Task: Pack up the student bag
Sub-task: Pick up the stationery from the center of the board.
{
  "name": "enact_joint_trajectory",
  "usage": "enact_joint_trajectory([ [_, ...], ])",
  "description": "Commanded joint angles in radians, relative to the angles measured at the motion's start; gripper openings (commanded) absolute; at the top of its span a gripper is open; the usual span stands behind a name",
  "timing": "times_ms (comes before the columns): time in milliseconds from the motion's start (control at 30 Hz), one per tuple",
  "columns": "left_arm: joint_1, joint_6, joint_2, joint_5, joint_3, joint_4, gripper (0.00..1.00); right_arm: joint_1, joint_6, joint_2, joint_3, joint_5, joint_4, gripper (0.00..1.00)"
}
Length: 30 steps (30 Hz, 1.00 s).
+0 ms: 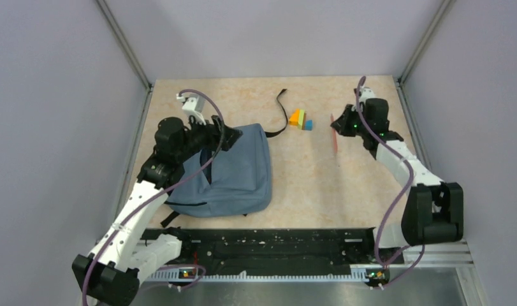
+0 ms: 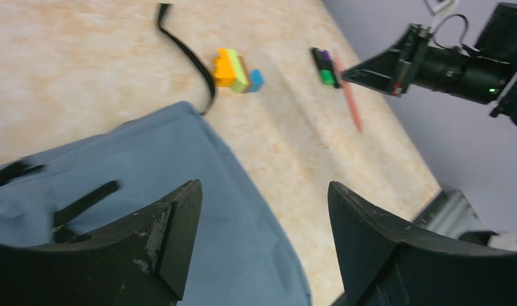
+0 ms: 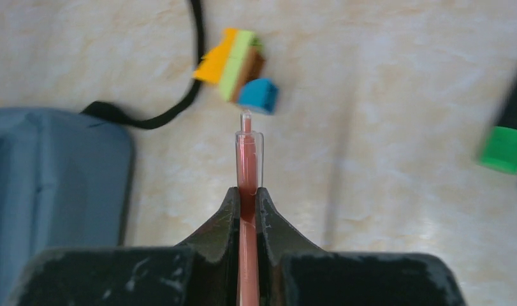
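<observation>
While left gripper (image 2: 263, 191) gapes above the student bag (image 1: 233, 169), right gripper (image 3: 246, 194) clamps a pen (image 3: 246, 153).

Top cam overhead, wrist cams low (share student bag (image 1: 243, 172))

Plain lilac-grey walls (image 1: 58, 95) enclosed the table on three sides, slim metal corner posts (image 1: 124, 43) ran up where they met, beige marbled tabletop (image 1: 319, 185) lay matte under soft even light, scuffed black rail (image 1: 275, 248) lined its near edge.
</observation>
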State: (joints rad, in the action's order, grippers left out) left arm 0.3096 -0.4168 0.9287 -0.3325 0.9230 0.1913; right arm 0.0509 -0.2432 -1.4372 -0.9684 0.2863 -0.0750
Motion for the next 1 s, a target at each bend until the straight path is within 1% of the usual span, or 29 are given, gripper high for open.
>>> enact_joint_trajectory([
  [0, 0.094, -0.059, 0.047, -0.163, -0.019, -0.162, 0.77, 0.204, -0.116, 0.208, 0.074, -0.041, 0.132, 0.00],
  [100, 0.135, -0.061, 0.055, -0.223, -0.081, -0.220, 0.77, 0.354, -0.198, 0.319, 0.134, -0.097, 0.237, 0.00],
  [200, 0.185, -0.058, 0.047, -0.259, -0.107, -0.280, 0.77, 0.494, -0.268, 0.408, 0.185, -0.166, 0.359, 0.00],
  [300, 0.195, -0.078, 0.039, -0.306, -0.123, -0.344, 0.77, 0.612, -0.320, 0.444, 0.223, -0.225, 0.463, 0.00],
  [433, 0.195, -0.114, 0.008, -0.338, -0.166, -0.433, 0.79, 0.732, -0.338, 0.451, 0.244, -0.302, 0.553, 0.00],
  [633, 0.195, -0.163, 0.023, -0.417, -0.189, -0.529, 0.80, 0.845, -0.345, 0.430, 0.260, -0.376, 0.672, 0.00],
  [733, 0.194, -0.170, 0.052, -0.415, -0.184, -0.514, 0.80, 0.869, -0.356, 0.424, 0.272, -0.389, 0.728, 0.00],
  [867, 0.196, -0.211, 0.073, -0.451, -0.194, -0.570, 0.77, 0.893, -0.358, 0.406, 0.262, -0.394, 0.751, 0.00],
  [967, 0.198, -0.217, 0.081, -0.465, -0.192, -0.572, 0.75, 0.907, -0.367, 0.386, 0.258, -0.389, 0.772, 0.00],
])
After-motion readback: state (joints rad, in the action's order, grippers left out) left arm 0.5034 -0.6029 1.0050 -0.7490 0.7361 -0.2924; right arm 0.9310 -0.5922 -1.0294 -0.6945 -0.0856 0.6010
